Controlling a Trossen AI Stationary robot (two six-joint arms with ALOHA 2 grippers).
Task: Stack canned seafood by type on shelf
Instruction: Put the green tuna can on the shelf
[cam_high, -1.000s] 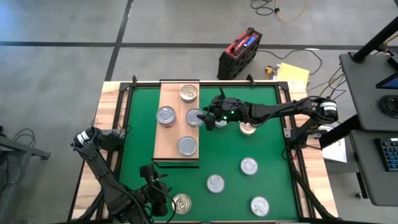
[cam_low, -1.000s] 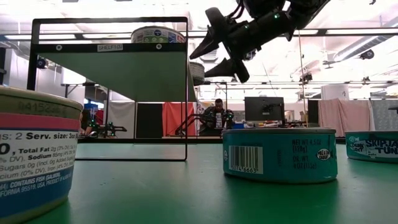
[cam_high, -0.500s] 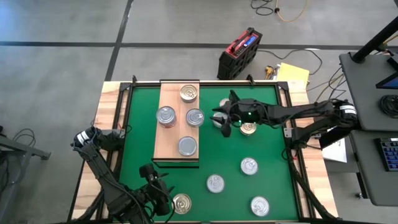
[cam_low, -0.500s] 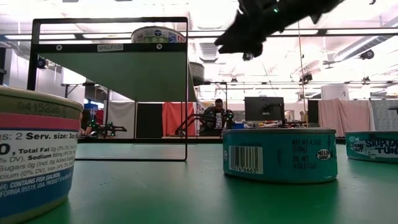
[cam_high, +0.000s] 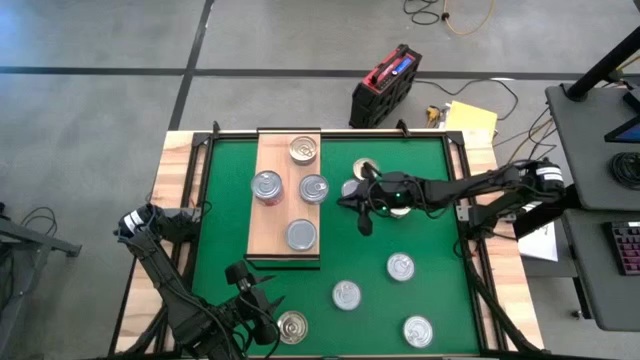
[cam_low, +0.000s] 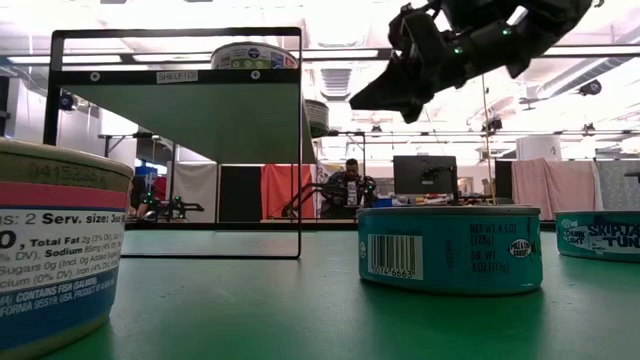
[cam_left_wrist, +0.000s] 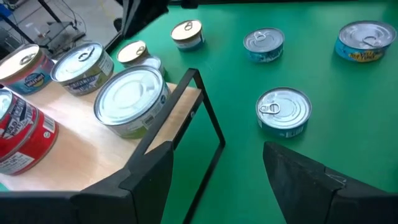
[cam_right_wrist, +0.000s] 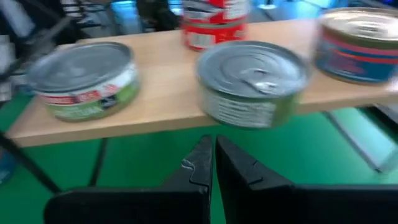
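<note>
progress: partway, my read. four cans on the shelf (cam_high: 272, 225), seven more out on the green counter (cam_high: 430, 235).
shelf contents: gold-lid can (cam_high: 303, 150) at the far end; red-label silver can (cam_high: 266, 186) with another silver can (cam_high: 314, 188) just beside it mid-board; green-label silver can (cam_high: 301, 234) near the close end. red one looks like two stacked in the left wrist view, not sure.
left to do: three silver-lid cans in the near right part of the counter, e.g. one at (cam_high: 401, 266), one at (cam_high: 346, 294), one at (cam_high: 418, 330); a gold-lid can (cam_high: 292, 326) at the near edge by the left arm; three more under/next to the right arm, one gold-lid (cam_high: 366, 167), others partly hidden.
sorting by type: can't confirm, labels too small from above.
right hand: (cam_high: 363, 222) fingers pressed together, holding nothing, hanging above the counter just off the shelf's right edge, nearest the mid-board silver can.
left hand: (cam_high: 262, 305) parked at the near edge, fingers apart, empty; shelf corner and a teal-label can (cam_left_wrist: 284, 111) sit ahead of it.
next move, guess: right hand has to spread its fingers before taking another loose can.
</note>
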